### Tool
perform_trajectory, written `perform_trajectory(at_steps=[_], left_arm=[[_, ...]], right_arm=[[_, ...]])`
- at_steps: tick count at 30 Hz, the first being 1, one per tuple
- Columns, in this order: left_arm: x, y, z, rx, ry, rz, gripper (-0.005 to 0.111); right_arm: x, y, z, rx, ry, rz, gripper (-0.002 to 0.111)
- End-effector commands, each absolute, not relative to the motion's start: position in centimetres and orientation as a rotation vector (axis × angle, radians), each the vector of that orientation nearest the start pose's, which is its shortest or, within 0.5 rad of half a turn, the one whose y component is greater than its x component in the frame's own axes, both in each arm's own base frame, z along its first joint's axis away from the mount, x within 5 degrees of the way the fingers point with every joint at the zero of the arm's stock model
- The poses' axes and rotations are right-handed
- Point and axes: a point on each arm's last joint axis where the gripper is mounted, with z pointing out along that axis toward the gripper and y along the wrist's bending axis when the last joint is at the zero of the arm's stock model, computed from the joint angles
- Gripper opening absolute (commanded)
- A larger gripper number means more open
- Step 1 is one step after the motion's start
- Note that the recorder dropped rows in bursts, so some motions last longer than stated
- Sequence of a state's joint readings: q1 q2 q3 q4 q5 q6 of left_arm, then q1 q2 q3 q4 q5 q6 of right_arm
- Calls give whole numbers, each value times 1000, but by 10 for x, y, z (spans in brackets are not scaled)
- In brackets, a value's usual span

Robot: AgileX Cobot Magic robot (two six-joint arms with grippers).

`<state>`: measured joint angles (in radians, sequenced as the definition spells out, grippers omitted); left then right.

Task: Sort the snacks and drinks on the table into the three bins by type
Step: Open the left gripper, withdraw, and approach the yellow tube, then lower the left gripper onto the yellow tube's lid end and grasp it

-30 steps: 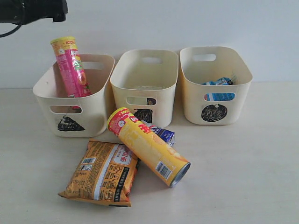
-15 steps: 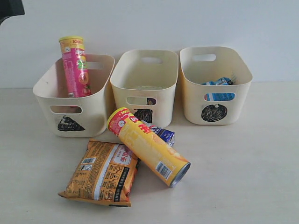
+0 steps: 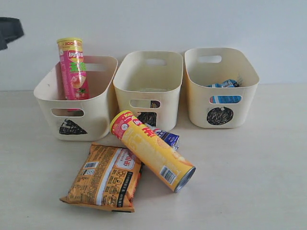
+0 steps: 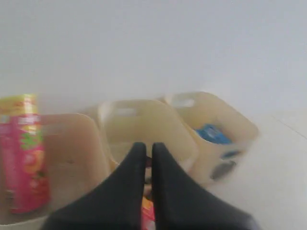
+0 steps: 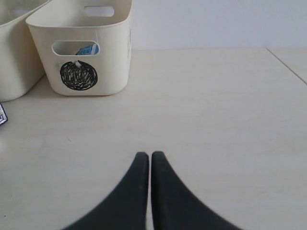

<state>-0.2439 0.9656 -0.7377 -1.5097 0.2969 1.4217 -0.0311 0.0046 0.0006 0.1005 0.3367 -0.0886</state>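
The pink chip tube [image 3: 72,68] stands upright in the left triangle bin [image 3: 72,115]; it shows blurred in the left wrist view too [image 4: 23,153]. The orange-yellow tube [image 3: 152,149] lies on the table [image 3: 249,172] before the square bin [image 3: 148,91]. The flat orange packet [image 3: 105,176] lies beside it. A blue and white carton [image 3: 168,137] peeks from behind the tube. A blue-white packet [image 3: 224,84] rests in the circle bin [image 3: 220,91]. My left gripper [image 4: 148,146] is shut and empty, high above the bins. My right gripper [image 5: 147,155] is shut over bare table.
A white wall [image 3: 192,24] runs behind the bins. A dark part of the left arm [image 3: 8,29] shows at the exterior view's upper left edge. Bare table stretches right of the circle bin [image 5: 81,52].
The pink tube went from leaning to upright in the triangle bin. The left arm pulled away left, leaving only a small part in the exterior view.
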Motion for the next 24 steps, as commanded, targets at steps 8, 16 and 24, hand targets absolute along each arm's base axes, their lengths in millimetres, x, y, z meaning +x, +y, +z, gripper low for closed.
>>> perform_trajectory(at_steps=[8,16,24], left_arm=[[180,-112,311,851,2459,-718,4],[175,-141,312,740,2473,-916,4],[205,-169,301,407,2407,-1059,34]], right_arm=[[54,1,183,14,1814,4,0],[54,1,183,14,1814,4,0],[54,1,183,14,1814,4,0]])
